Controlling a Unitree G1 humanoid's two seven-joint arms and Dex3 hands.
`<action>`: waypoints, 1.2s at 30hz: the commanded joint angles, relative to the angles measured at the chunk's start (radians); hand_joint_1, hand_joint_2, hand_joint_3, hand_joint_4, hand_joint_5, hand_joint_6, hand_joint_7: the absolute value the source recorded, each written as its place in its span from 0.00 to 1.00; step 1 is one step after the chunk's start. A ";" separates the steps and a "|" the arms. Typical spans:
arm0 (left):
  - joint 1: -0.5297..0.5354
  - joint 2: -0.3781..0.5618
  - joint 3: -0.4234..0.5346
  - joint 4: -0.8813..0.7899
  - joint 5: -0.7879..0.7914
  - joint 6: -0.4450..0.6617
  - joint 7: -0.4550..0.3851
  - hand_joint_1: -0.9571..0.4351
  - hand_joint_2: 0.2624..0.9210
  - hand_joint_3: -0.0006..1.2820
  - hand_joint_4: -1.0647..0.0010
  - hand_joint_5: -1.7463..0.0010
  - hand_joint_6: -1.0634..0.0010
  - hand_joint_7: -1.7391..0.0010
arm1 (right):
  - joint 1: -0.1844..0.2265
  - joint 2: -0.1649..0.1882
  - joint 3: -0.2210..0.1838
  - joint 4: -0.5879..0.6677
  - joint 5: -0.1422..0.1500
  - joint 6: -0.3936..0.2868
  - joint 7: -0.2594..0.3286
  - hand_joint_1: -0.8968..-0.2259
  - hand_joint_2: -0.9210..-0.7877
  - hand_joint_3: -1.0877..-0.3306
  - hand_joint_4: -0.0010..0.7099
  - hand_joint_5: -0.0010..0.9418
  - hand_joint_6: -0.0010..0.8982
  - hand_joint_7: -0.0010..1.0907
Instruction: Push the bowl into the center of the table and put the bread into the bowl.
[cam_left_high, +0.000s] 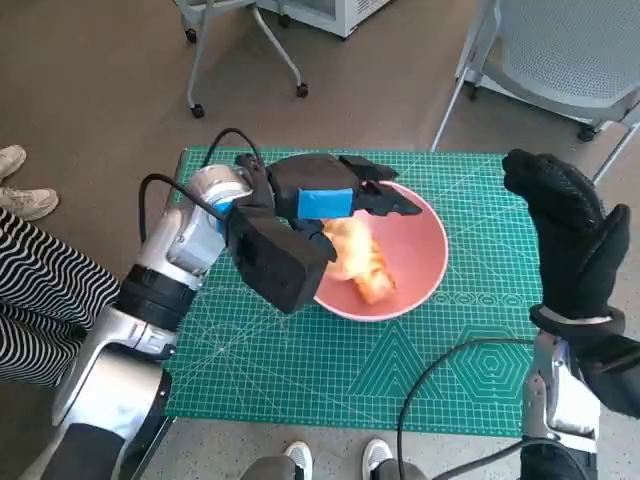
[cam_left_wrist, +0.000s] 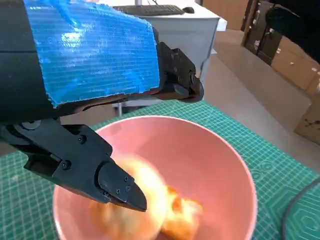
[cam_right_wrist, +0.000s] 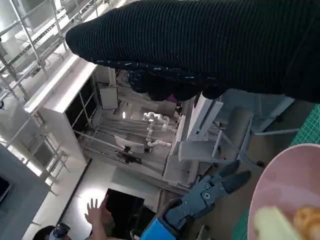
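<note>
1. Person in striped trousers (cam_left_high: 40, 290) at the far left edge, pale shoes (cam_left_high: 20, 190) on the floor (cam_left_high: 100, 80) above them.
2. Left hand (cam_left_high: 335, 195) hangs over the bowl (cam_left_high: 425, 245), blue tape up, fingers (cam_left_wrist: 117, 187) spread wide and holding nothing. In the left wrist view one fingertip sits just above the bread (cam_left_wrist: 165, 210); can't tell if it touches.
3. Bowl is pink, on the green mat (cam_left_high: 300, 360), roughly mid-worktop, slightly toward the far edge.
4. Bread lies inside the bowl, on the near-left part of its floor, partly hidden by the left hand in the head view. It looks blurred in the head and left wrist views.
5. Right hand (cam_left_high: 570, 235) is raised off the worktop beside the mat's right edge, well apart from the bowl, fingers up, holding nothing. How far the fingers are spread: can't tell.
6. Chair (cam_left_high: 570, 50) behind the worktop at top right; more shoes (cam_left_high: 335, 458) at the near edge.
</note>
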 joint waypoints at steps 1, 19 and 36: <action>0.012 0.021 0.007 -0.030 0.010 -0.004 0.016 0.44 0.79 0.00 0.95 1.00 0.78 0.96 | 0.011 0.002 0.006 0.008 -0.011 0.012 -0.010 0.28 0.00 0.46 0.27 0.00 0.10 0.47; 0.049 0.034 0.212 -0.002 -0.306 -0.091 -0.021 0.39 0.85 0.01 0.95 0.99 0.77 0.97 | -0.005 -0.001 0.027 -0.034 -0.009 0.053 -0.030 0.28 0.00 0.46 0.28 0.00 0.10 0.47; 0.257 -0.169 0.491 -0.261 -0.889 0.254 -0.008 0.18 1.00 0.34 0.96 1.00 0.84 0.97 | -0.103 0.007 0.061 -0.134 -0.041 0.155 -0.092 0.27 0.00 0.45 0.28 0.00 0.11 0.49</action>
